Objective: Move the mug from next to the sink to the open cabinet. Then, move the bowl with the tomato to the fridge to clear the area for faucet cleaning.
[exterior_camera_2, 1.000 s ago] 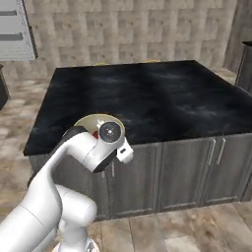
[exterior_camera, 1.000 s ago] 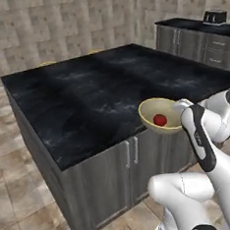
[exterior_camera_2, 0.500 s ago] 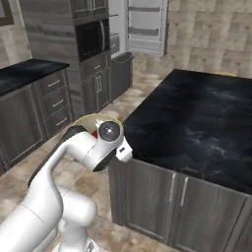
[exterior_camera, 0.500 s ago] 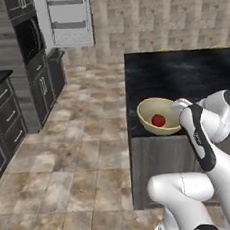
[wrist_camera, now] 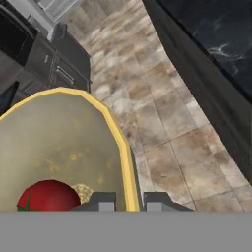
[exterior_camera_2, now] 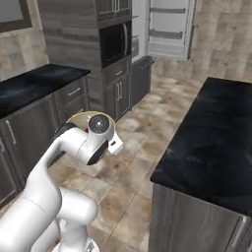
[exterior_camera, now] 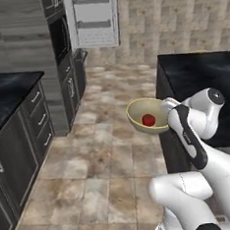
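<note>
One bowl point(exterior_camera: 145, 115) is carried above the tiled floor point(exterior_camera: 106, 157), its yellow rim pinched between the narrowly set fingers of the gripper point(wrist_camera: 129, 199); the tomato point(exterior_camera: 148, 119) sits inside, and the fridge point(exterior_camera: 94, 17) stands well apart, door open

The arm point(exterior_camera: 198, 144) is made of smooth, glossy white rounded shells, joined by dark bands at the joints. Along the forearm link a long black strip point(exterior_camera: 189, 139) is set into the white casing. Above that strip, a round grey cap point(exterior_camera: 215, 95) closes the end of a bulbous joint housing. In the right base view a similar grey disc point(exterior_camera_2: 98, 124) is seen on the wrist housing, ringed by white casing (a small white block projects beside it). In the hand view, two small dark grey finger tips point(wrist_camera: 103, 201) are seen.
</note>
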